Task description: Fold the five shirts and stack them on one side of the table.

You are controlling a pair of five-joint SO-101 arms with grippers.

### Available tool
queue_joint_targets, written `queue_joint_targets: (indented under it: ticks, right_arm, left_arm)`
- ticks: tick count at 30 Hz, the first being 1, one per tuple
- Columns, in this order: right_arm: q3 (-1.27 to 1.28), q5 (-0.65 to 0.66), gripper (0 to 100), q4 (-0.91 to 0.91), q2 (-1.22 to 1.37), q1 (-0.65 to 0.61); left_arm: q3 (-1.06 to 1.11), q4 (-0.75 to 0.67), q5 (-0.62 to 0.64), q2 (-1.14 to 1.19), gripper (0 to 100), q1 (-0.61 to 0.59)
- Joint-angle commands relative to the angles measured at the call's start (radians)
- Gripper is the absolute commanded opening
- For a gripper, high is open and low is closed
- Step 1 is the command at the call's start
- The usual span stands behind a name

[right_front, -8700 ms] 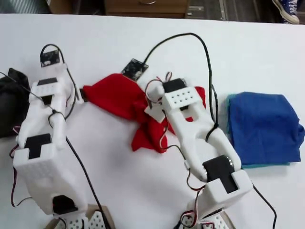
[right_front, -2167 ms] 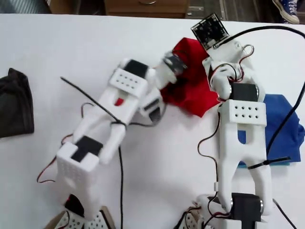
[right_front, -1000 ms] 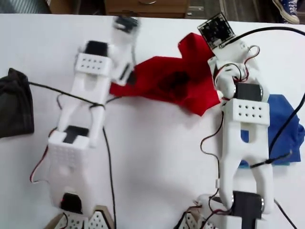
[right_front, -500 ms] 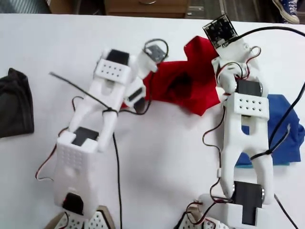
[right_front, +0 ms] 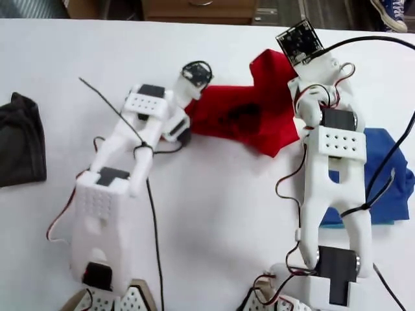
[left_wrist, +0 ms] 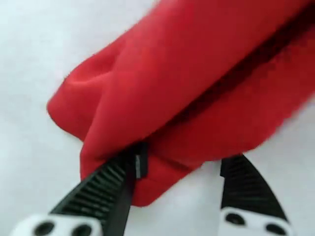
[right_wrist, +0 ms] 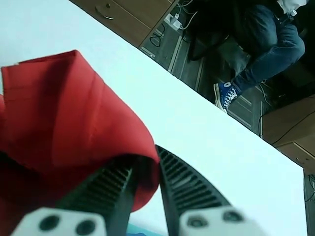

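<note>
1. From above: the red shirt (right_front: pixel 243 116) lies rumpled at the far middle of the tabletop (right_front: pixel 214 214), between my left arm (right_front: pixel 130 149) and my right arm (right_front: pixel 331 168). A folded blue shirt (right_front: pixel 389 172) sits on the right side, partly under my right arm. A dark shirt (right_front: pixel 19 142) waits at the left edge, well apart.
2. Left wrist: my left hand (left_wrist: pixel 183 164) is spread. One finger (left_wrist: pixel 110 184) is against a rolled edge of the red shirt, and the other is over bare tabletop just beside it. It grips nothing yet.
3. Right wrist: my right hand (right_wrist: pixel 146 160) is pressed together, pinching a raised corner of the red shirt.
4. I judge this to be the spreading-out of the red shirt before folding. Next, my left hand must close on its edge. Then both hands should pull apart to flatten the cloth, without dragging it onto the blue shirt.
</note>
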Motion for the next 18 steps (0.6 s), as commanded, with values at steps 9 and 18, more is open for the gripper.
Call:
queue_joint_targets:
  ticks: [9,18]
  right_arm:
    - [-0.011,-0.003,2.0,-0.022,-0.001,0.01]
    - [-0.011,-0.003,2.0,-0.022,0.001,0.01]
  left_arm:
    - [-0.561,0.144,0.107,0.209,18,-0.084]
    - [-0.8,0.324,0.101,0.238,2,-0.095]
